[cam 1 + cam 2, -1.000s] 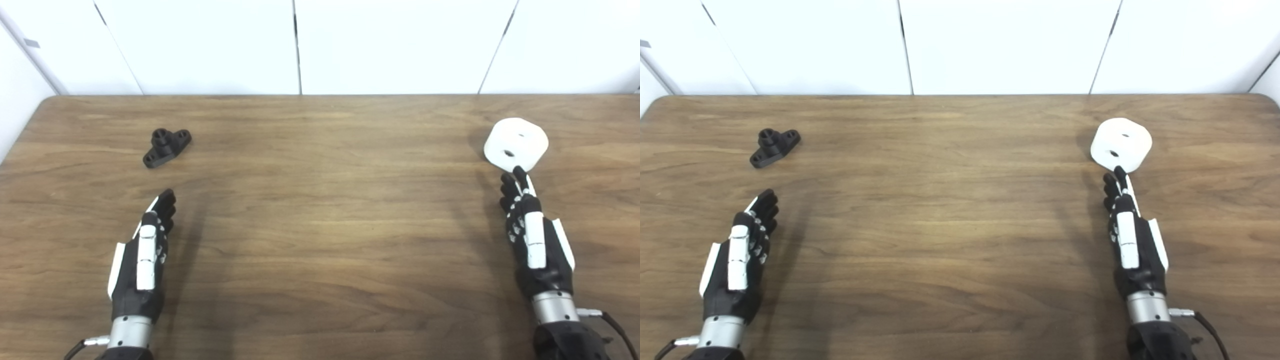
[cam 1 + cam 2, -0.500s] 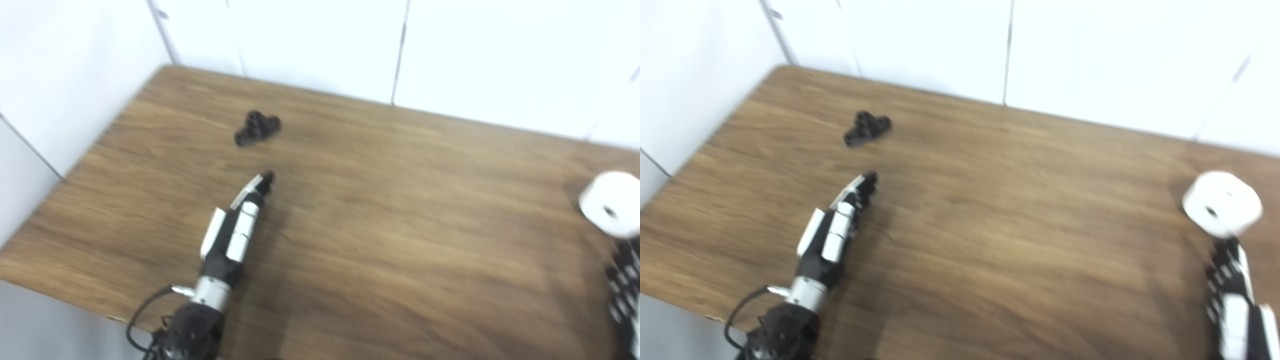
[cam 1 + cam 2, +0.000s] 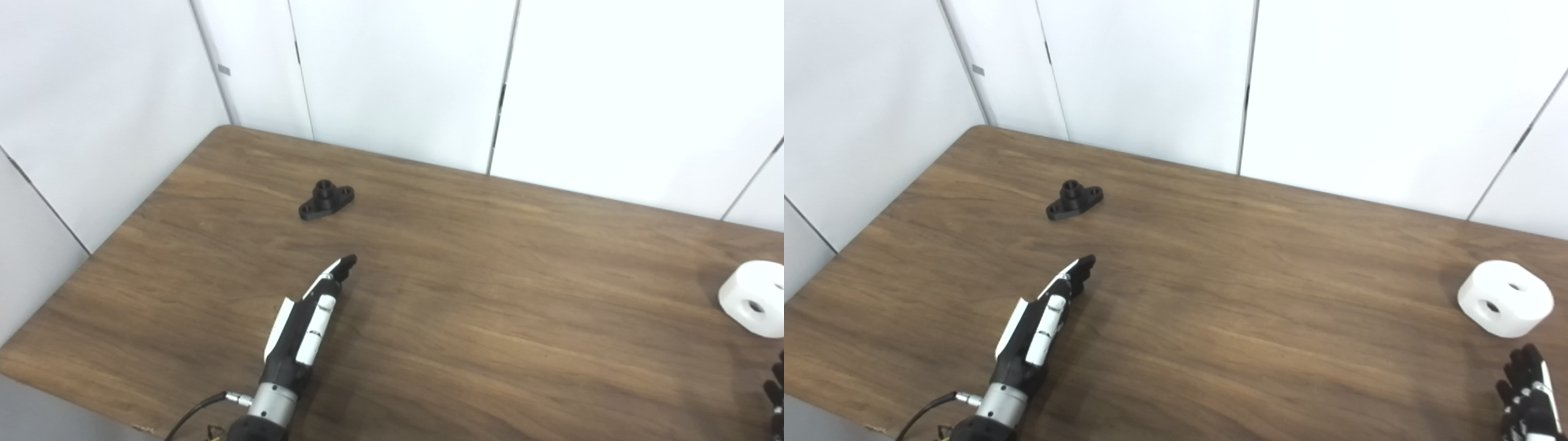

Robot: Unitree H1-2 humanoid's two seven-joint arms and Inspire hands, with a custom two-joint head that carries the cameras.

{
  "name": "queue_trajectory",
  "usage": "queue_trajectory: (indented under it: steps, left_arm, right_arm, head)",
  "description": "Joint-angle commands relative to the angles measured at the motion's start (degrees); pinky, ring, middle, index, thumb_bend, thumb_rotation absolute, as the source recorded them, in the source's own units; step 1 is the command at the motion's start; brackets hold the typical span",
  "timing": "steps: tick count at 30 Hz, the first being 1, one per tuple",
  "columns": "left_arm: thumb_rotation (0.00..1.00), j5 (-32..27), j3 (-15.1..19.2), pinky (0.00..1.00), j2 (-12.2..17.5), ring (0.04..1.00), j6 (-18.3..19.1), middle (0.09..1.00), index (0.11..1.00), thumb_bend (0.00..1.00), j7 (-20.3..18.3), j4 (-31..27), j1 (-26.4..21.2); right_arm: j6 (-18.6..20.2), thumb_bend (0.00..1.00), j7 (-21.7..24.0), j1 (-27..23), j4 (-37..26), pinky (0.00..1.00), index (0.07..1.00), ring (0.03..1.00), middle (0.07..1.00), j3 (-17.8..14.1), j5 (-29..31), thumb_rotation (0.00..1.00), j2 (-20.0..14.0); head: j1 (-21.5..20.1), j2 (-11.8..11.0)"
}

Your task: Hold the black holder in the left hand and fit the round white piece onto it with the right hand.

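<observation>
The black holder (image 3: 326, 200) is lying untouched on the wooden worktop (image 3: 490, 257), toward its far left corner, with its round boss pointing up and a flat ear on either side. The left hand (image 3: 306, 318) is being held flat above the worktop, nearer the front edge, with its fingers (image 3: 343, 267) stretched out straight and close together, pointing toward the holder but well apart from it; nothing is being gripped. The round white piece (image 3: 1505, 298) is sitting near the right edge, with 2 holes showing, 1 on top and 1 on its side. Only the fingertips of the right hand (image 3: 1528, 392) are showing at the lower right corner, near the white piece without touching it; they are slightly spread and empty, though the rest of that hand is cut off.

The step in hand is judged to be the reach for the holder. It would be done well if the fingers were opened before arrival and the holder were taken by its ears or base, so that the boss is left exposed for the white piece. A low, thin part like this is likely to slide if nudged from 1 side.

No containers are being shown in either view.
</observation>
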Motion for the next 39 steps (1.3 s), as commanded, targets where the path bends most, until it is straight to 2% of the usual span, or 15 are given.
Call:
queue_trajectory:
  steps: [1,7,11,13,16,18,21,24,26,31,33,36,39]
  left_arm:
    - [0.95,0.5,-0.4,0.97,-3.0,0.952,-2.2,0.94,0.904,0.46,0.5,0.0,1.7]
    - [0.93,1.1,-1.1,0.97,-2.5,0.957,-1.9,0.946,0.915,0.42,0.1,-1.1,3.2]
    - [0.84,1.8,-1.4,0.99,-1.8,0.972,-1.0,0.957,0.925,0.48,-0.1,-1.0,3.3]
    - [0.79,2.6,-1.5,0.98,-1.9,0.97,-1.7,0.955,0.925,0.48,0.2,-0.5,3.3]
    - [0.66,2.8,-1.3,0.95,-2.6,0.96,-2.5,0.949,0.918,0.48,0.9,-0.5,3.5]
    - [0.54,4.5,-1.0,0.93,-3.1,0.947,-2.5,0.94,0.911,0.45,2.0,-1.0,3.8]
    - [0.49,8.5,-0.6,0.93,-3.5,0.941,-0.5,0.93,0.905,0.46,3.7,-2.8,4.4]
    - [0.36,11.5,0.1,0.9,-3.5,0.922,0.6,0.912,0.891,0.49,5.3,-4.6,4.0]
    - [0.25,12.7,1.1,0.88,-3.5,0.899,1.8,0.899,0.877,0.52,6.4,-5.3,2.8]
    - [0.1,16.5,3.5,0.87,-2.4,0.88,5.5,0.868,0.843,0.66,8.8,-7.3,-1.7]
    - [0.08,18.2,4.2,0.87,-1.8,0.878,7.3,0.862,0.834,0.7,9.4,-7.7,-3.3]
    - [0.11,20.8,5.3,0.87,-0.8,0.883,10.3,0.865,0.837,0.75,10.1,-7.6,-5.8]
    - [0.16,25.8,5.8,0.87,0.2,0.889,16.2,0.878,0.835,0.76,10.2,-8.1,-8.5]
  right_arm:
    - [-1.9,0.67,0.0,2.3,1.8,1.0,1.0,1.0,0.991,0.2,0.8,1.0,0.3]
    - [-2.0,0.7,0.3,2.9,1.5,1.0,1.0,0.997,0.994,0.2,1.2,1.0,-0.1]
    - [-2.0,0.71,0.3,3.2,1.8,1.0,1.0,0.993,0.987,0.2,1.0,1.0,-0.4]
    - [-2.6,0.73,0.3,3.3,2.2,1.0,1.0,0.987,0.982,0.1,1.4,1.0,-0.3]
    - [-3.5,0.73,0.5,3.6,2.7,1.0,1.0,0.988,0.981,0.1,1.5,1.0,-0.4]
    - [-3.9,0.72,0.5,3.7,3.0,1.0,1.0,0.987,0.982,0.1,1.7,1.0,-0.5]
    - [-4.3,0.73,0.5,4.0,3.1,1.0,1.0,0.991,0.981,0.0,1.8,1.0,-0.6]
    - [-4.8,0.72,0.6,4.1,3.3,1.0,1.0,0.992,0.994,0.2,1.6,1.0,-0.7]
    - [-5.1,0.71,0.4,4.1,3.5,1.0,1.0,0.995,0.999,0.2,1.5,1.0,-0.6]
    - [-5.5,0.66,0.1,4.0,3.9,1.0,1.0,0.996,0.994,0.3,1.2,1.0,-0.5]
    - [-5.5,0.66,0.0,4.0,3.9,1.0,1.0,0.989,0.994,0.3,1.0,1.0,-0.5]
    - [-5.8,0.65,-0.2,3.7,4.4,1.0,1.0,0.981,0.987,0.3,0.8,1.0,-0.4]
    - [-5.1,0.65,-0.5,3.7,4.3,1.0,1.0,0.983,0.982,0.4,0.3,1.0,-0.3]
  head:
    - [-0.2,-0.3]
    - [-0.3,-0.3]
    - [-0.2,-0.6]
    - [-0.2,-1.2]
    - [-0.5,-1.4]
    - [-0.5,-1.6]
    - [-0.5,-1.9]
    - [-0.7,-2.2]
    - [-0.8,-2.2]
    - [-1.1,-2.4]
    - [-1.1,-2.4]
    - [-1.3,-2.6]
    - [-1.4,-2.6]
